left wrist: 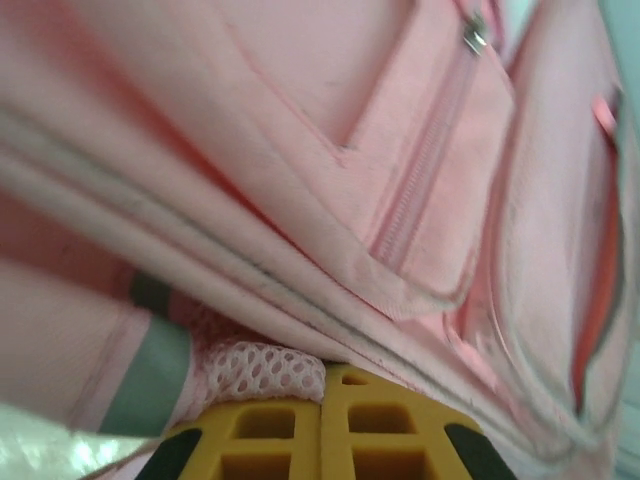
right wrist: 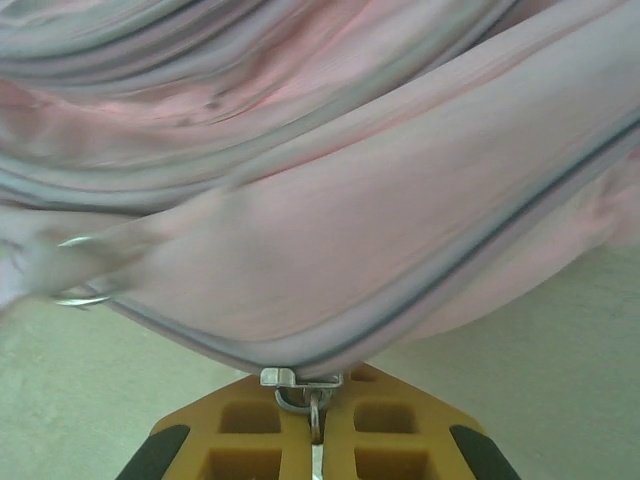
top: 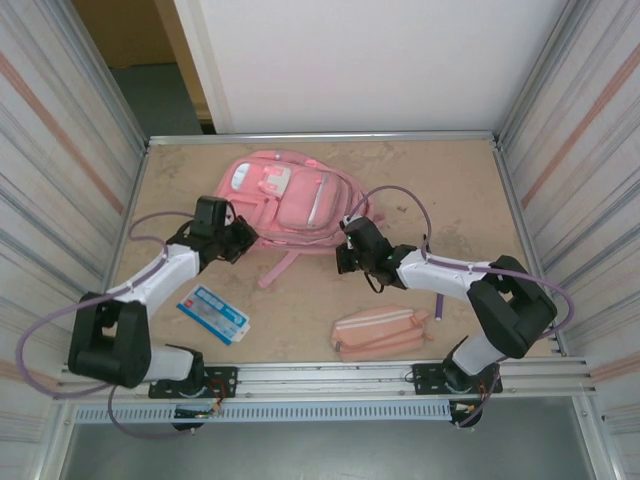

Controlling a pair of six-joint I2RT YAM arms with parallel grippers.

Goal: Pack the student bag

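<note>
Yellow fingertips of the left gripper [left wrist: 322, 372] are pinching shut on the mesh-edged rim of the student bag [top: 285, 200], while the right gripper [right wrist: 316, 382] is clamping its metal zipper pull [right wrist: 292, 378]. To do this well (my judgement), the left should be anchoring the fabric taut as the right is drawing along the seam. The bag is lying toward the far edge of the table [top: 300, 295], which is sitting between corrugated side panels [top: 60, 150].

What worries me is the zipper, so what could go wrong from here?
The right gripper pinches only the small zipper pull; it may slip out or jam. The left gripper clamps the student bag at its soft edge; if that slips, the bag may drag instead of opening.
</note>
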